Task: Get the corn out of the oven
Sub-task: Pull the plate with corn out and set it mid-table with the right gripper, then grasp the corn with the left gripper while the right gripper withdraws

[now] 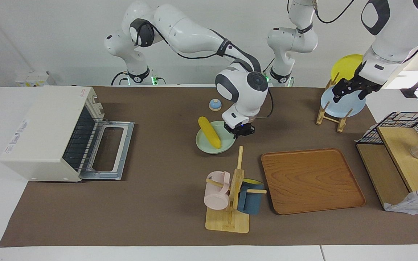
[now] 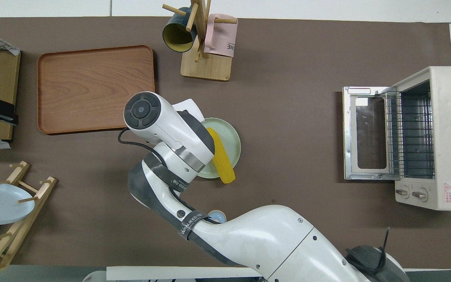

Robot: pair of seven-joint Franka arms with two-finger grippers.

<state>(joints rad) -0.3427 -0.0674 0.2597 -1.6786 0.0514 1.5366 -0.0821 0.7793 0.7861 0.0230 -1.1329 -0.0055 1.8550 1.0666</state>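
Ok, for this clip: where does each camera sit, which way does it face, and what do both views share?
Facing view: high across the table, looking at the robots; shows both arms, the left one cut off at the top, right gripper over the green plate, left gripper waiting over the plate rack.
Overhead view: high above the robots' end, looking steeply down; shows the right arm and, at the left edge, the left gripper.
Shared: the corn lying on the green plate, the oven with its door open, the wooden tray, the mug stand.
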